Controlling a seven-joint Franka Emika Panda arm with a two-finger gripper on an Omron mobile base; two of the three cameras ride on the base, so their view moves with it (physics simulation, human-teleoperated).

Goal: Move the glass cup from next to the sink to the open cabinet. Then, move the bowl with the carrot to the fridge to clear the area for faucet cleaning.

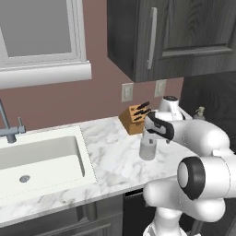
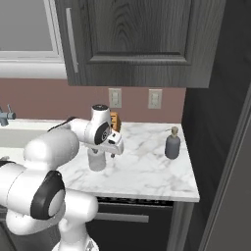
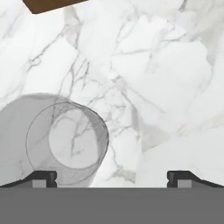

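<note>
The glass cup (image 1: 148,150) (image 2: 96,160) stands upright on the white marble counter (image 1: 115,152), to the right of the sink (image 1: 41,161). My gripper (image 1: 150,137) (image 2: 101,148) hangs just above it, open, holding nothing. In the hand view the cup (image 3: 65,140) lies off to the left, its rim by the left fingertip (image 3: 43,177), while the gripper (image 3: 112,178) centres over bare marble. The faucet (image 1: 9,126) rises behind the sink. The bowl, the carrot and the fridge are out of view.
A wooden knife block (image 1: 136,117) (image 2: 115,120) stands behind the cup by the wall. A dark soap dispenser (image 2: 172,143) sits to the right. The dark wall cabinet (image 1: 152,37) overhead has its doors shut. A tall dark panel (image 2: 215,122) bounds the counter's right end.
</note>
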